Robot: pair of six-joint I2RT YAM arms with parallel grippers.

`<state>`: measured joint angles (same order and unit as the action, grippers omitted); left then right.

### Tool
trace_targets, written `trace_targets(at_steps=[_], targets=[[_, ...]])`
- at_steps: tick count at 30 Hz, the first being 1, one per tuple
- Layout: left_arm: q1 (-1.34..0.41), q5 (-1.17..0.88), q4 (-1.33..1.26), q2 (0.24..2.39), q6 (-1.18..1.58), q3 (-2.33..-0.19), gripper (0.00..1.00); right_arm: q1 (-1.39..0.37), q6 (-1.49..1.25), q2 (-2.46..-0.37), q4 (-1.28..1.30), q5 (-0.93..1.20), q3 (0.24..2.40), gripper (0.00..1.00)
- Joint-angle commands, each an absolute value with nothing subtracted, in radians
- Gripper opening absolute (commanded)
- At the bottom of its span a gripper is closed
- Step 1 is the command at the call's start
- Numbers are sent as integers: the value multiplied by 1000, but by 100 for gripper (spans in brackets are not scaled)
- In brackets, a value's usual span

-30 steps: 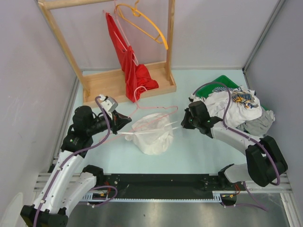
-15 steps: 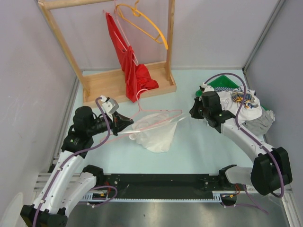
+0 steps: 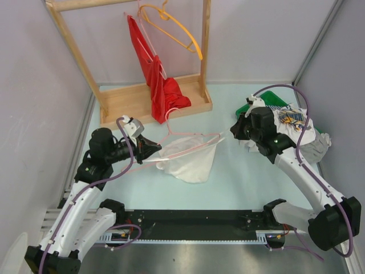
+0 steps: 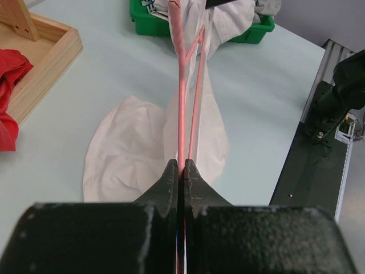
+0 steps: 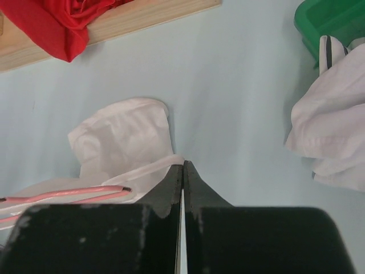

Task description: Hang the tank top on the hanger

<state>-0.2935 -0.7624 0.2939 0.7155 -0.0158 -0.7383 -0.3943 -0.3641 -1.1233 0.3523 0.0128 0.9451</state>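
Observation:
My left gripper (image 3: 153,149) is shut on the thin pale pink hanger (image 3: 188,142), pinching its wire partway along the left shoulder. From there the hanger (image 4: 181,97) runs out toward the right arm. The white tank top (image 3: 193,162) drapes from the hanger onto the table, and shows as crumpled fabric (image 4: 128,151) below the wire. My right gripper (image 3: 234,131) sits just past the hanger's far end, its jaws shut on a narrow white strap of the tank top (image 5: 128,137) at the tips (image 5: 182,165). The hanger's end (image 5: 85,193) pokes into the fabric to the left.
A wooden rack (image 3: 151,101) stands at the back, carrying a red garment (image 3: 157,77) and an orange-yellow hanger (image 3: 177,31). At the right, behind my right arm, are a green bin (image 3: 272,100) and a heap of white-grey clothes (image 3: 293,123). The black rail (image 3: 194,220) lines the near edge.
My right gripper has moved back and to the right, drawing the strap with it. The tank top has stretched along the hanger and shifted right. The left gripper has barely moved.

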Motion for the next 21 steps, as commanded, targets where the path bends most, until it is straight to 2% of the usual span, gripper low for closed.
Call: trace_targets(at_steps=[1, 11, 21], targets=[[-304, -767, 252, 716, -8, -741, 0, -423, -360, -1072, 380, 21, 1008, 0], [-310, -727, 261, 715, -5, -742, 0, -587, -374, -1060, 420, -49, 1083, 0], [-314, -718, 264, 712, -6, -742, 0, -732, -368, -1135, 400, -84, 1176, 0]])
